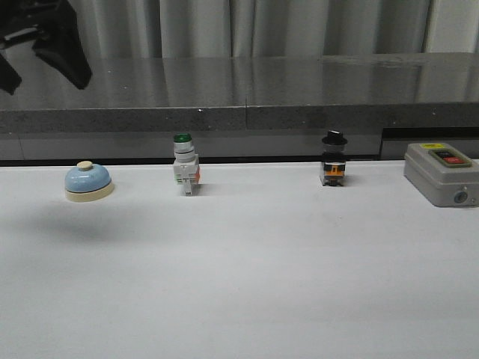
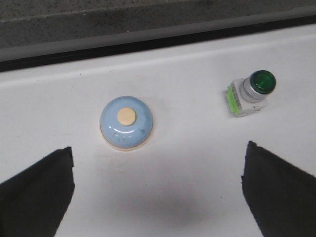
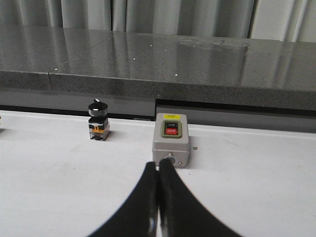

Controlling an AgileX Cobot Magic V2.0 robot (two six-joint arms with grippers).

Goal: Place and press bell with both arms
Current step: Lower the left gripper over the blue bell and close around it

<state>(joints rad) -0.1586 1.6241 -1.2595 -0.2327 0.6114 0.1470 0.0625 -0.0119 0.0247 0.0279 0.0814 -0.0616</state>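
Observation:
The light-blue bell (image 1: 88,182) with a cream base and cream button stands upright on the white table at the far left. In the left wrist view the bell (image 2: 126,122) lies just beyond the gap between my fingers. My left gripper (image 2: 158,148) is wide open and empty, hovering high above the table; in the front view it (image 1: 49,86) shows as dark fingers at the top left, above the bell. My right gripper (image 3: 158,165) is shut and empty, high over the table on the right side, and does not show in the front view.
A green-capped white push-button switch (image 1: 185,166) stands right of the bell and also shows in the left wrist view (image 2: 250,92). A black-capped switch (image 1: 334,160) and a grey on/off box (image 1: 441,173) stand further right; the box (image 3: 171,139) is just beyond my right fingertips. A dark stone ledge (image 1: 247,97) runs behind the table.

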